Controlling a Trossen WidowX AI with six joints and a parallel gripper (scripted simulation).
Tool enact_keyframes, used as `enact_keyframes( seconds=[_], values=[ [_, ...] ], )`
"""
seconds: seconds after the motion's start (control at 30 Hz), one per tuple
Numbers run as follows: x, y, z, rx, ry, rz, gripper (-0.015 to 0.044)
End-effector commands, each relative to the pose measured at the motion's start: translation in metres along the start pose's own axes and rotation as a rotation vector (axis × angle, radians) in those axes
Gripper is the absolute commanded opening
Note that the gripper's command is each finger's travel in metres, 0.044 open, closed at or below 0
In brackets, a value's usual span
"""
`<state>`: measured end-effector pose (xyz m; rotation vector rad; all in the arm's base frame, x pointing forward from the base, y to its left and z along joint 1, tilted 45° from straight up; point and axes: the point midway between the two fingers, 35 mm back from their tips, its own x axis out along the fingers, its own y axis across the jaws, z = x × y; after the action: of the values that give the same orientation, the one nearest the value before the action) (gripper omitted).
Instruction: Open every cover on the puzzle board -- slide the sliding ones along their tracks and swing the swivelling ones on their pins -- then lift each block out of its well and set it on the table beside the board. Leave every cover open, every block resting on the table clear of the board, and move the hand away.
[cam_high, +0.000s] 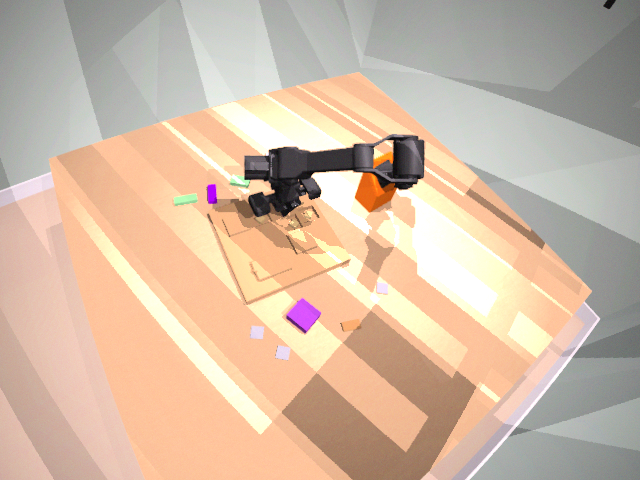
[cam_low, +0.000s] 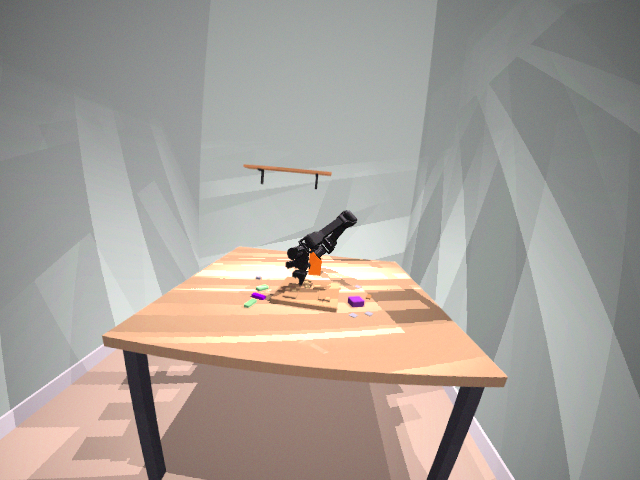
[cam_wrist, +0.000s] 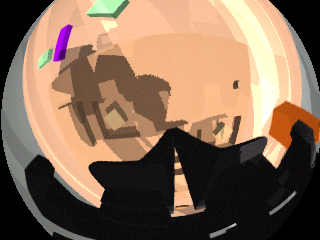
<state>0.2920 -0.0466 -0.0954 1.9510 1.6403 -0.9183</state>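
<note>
Through the top view I have my black fingers (cam_high: 284, 210) (cam_low: 301, 283) pointing down, closed tip to tip with nothing between them, over the far edge of the puzzle board (cam_high: 240, 286) (cam_low: 330, 308). The board lies flat on the worktop (cam_high: 180, 361) (cam_low: 310, 356), just left of the middle of the top frame, and raised strips and recesses show on it. Part of it is hidden beneath my arm (cam_high: 330, 160) (cam_low: 330, 229), so I cannot tell how every cover stands. Left of the arm in that view, a narrow purple block (cam_high: 211, 193) (cam_low: 258, 296) (cam_wrist: 63, 43) rests between two pale green pieces (cam_high: 185, 199) (cam_low: 250, 303), all off the board. Below the board, near its lower edge, sits a larger purple block (cam_high: 303, 315) (cam_low: 355, 301), with a small orange piece (cam_high: 351, 324) to its right and two pale squares (cam_high: 256, 332) (cam_low: 353, 315) to its lower left. Another pale square (cam_high: 382, 288) lies right of the board. In the exterior view a wooden shelf (cam_low: 286, 169) hangs on the wall, above the arm.
</note>
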Motion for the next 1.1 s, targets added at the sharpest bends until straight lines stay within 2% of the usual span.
enact_keyframes(
  seconds=[0.0, 1.07],
  values=[
    [0.001, 0.002, 0.006, 0.001, -0.003, -0.005, 0.0000],
    [-0.035, 0.007, 0.011, 0.001, -0.007, -0.004, 0.0000]
  ],
)
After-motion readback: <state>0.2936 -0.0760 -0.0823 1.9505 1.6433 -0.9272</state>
